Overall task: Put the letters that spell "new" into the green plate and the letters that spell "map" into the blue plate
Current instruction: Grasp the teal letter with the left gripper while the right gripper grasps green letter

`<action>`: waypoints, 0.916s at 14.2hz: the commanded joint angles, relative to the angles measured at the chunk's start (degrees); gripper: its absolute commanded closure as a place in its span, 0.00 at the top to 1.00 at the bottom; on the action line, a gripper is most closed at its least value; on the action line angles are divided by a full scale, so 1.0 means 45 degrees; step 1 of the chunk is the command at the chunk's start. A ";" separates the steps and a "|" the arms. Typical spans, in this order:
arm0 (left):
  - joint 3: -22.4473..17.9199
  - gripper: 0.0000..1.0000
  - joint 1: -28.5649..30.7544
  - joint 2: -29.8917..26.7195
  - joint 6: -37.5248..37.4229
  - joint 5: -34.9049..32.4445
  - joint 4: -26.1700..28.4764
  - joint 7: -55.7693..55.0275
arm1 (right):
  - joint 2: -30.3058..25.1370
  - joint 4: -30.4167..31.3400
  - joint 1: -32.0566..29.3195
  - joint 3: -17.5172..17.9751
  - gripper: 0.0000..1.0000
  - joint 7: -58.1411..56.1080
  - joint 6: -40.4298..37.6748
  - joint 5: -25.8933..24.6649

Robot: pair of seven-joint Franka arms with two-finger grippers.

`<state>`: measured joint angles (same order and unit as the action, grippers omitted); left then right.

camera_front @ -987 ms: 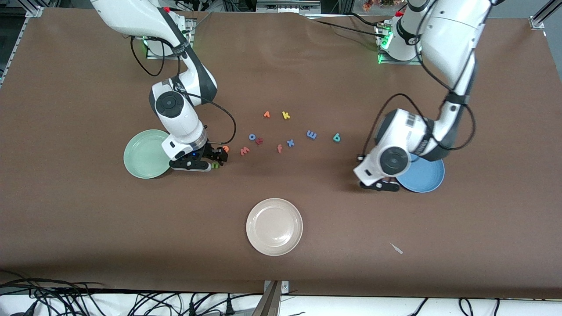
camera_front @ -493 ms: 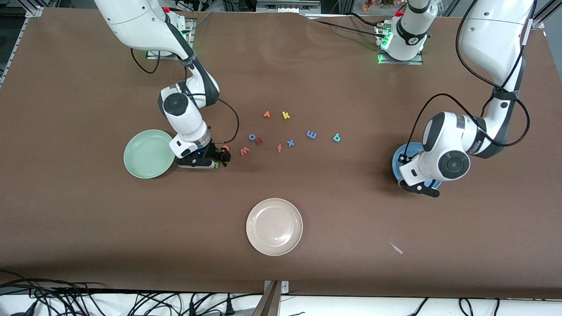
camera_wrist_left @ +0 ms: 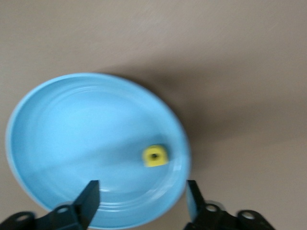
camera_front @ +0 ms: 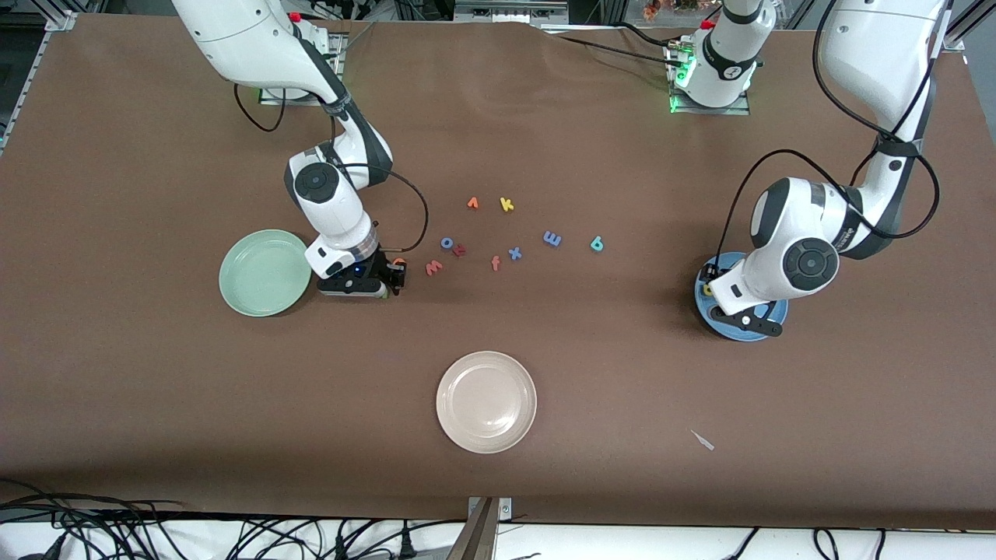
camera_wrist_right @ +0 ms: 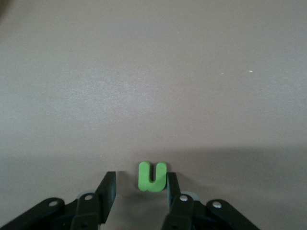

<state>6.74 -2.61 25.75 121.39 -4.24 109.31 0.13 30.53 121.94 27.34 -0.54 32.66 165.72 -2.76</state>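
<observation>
Your left end effector (camera_wrist_left: 139, 203) hangs spread over the round medium-blue plate (camera_wrist_left: 57, 134), where the yellow foam looped letter (camera_wrist_left: 155, 156) lies. Your right end effector (camera_wrist_right: 139, 191), low on the brown counter (camera_front: 622, 373), brackets the green foam "n" (camera_wrist_right: 152, 176), one finger (camera_wrist_right: 171, 189) touching it.

Yellow looped letter (camera_wrist_left: 155, 156) lies in the blue plate (camera_wrist_left: 57, 124); green "n" (camera_wrist_right: 152, 176) lies flat on the table.

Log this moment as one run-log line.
left gripper: open over blue plate, yellow letter in it | right gripper: around green "n" on table | green plate: no letters
</observation>
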 commanded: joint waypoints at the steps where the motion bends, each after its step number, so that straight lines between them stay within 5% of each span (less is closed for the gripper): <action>1: 0.1211 1.00 -0.0142 -0.0156 -0.0062 0.0610 0.0103 -0.2517 | 0.0110 0.0050 0.0155 -0.0075 0.44 0.0281 0.0185 -0.0208; 6: 0.3266 1.00 -0.0336 -0.0059 0.1809 0.0454 0.0961 -0.6778 | 0.0344 0.0050 0.0174 -0.0095 0.20 0.0301 0.0478 -0.0208; 13: 0.3287 1.00 -0.1743 0.0156 0.4427 -0.0833 0.2894 -0.9108 | -0.0084 -0.0086 0.0155 -0.0347 0.12 -0.0089 -0.0299 -0.0266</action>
<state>21.70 -10.05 26.90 138.21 -5.08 119.44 -38.36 30.58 121.97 27.58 -0.85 32.64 165.80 -2.78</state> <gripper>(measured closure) 0.000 0.731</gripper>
